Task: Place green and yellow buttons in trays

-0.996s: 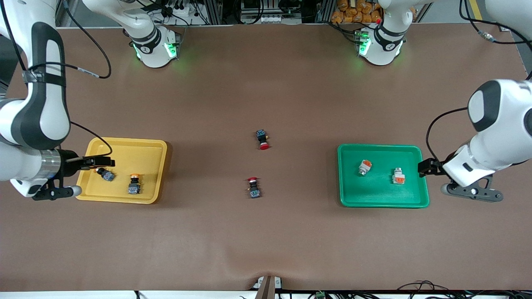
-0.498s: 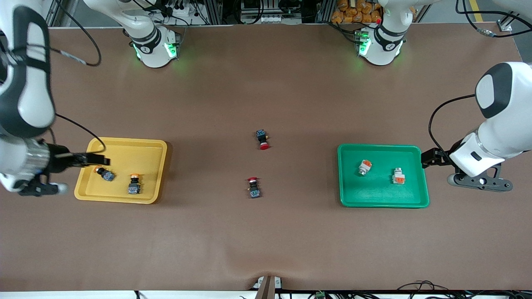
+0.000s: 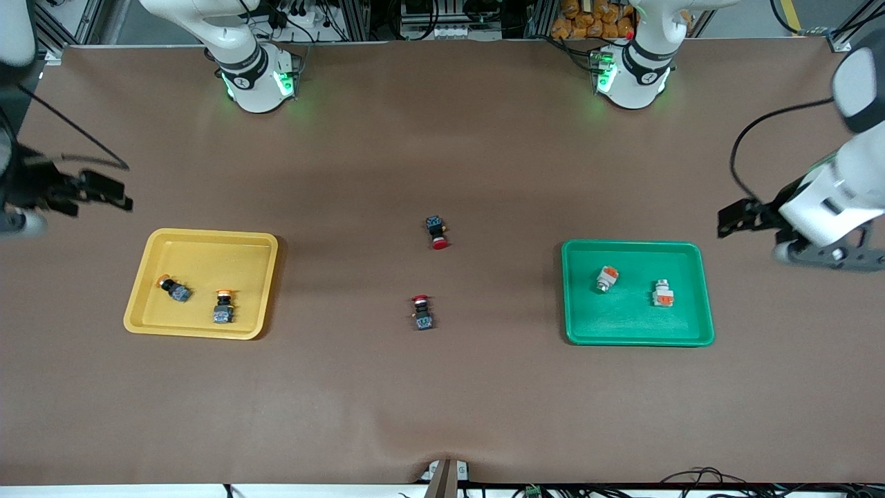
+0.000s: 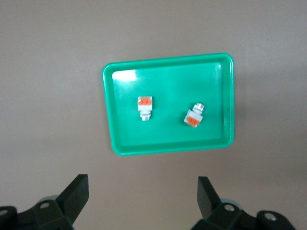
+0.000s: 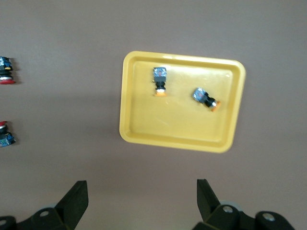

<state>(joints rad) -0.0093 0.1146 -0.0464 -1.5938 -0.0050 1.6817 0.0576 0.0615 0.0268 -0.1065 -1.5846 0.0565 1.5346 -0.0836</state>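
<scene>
Two yellow-capped buttons (image 3: 173,288) (image 3: 222,307) lie in the yellow tray (image 3: 214,266). Two white-and-orange buttons (image 3: 606,278) (image 3: 662,293) lie in the green tray (image 3: 636,319). My right gripper (image 3: 110,190) is open and empty, raised over bare table beside the yellow tray. My left gripper (image 3: 733,218) is open and empty, raised over bare table beside the green tray. The right wrist view shows its gripper (image 5: 142,199), the yellow tray (image 5: 177,122) and both buttons (image 5: 160,80) (image 5: 206,99). The left wrist view shows its gripper (image 4: 142,199), the green tray (image 4: 168,86) and both buttons (image 4: 145,108) (image 4: 194,116).
Two black-blue switches with red caps (image 3: 437,232) (image 3: 422,312) lie on the brown table mat between the trays; they also show at the edge of the right wrist view (image 5: 5,76) (image 5: 5,134). The arm bases (image 3: 256,76) (image 3: 629,72) stand along the table's edge farthest from the front camera.
Both grippers have drawn away from their trays and risen, each moving toward its own end of the table and the robots' bases. The buttons have stayed in the trays.
</scene>
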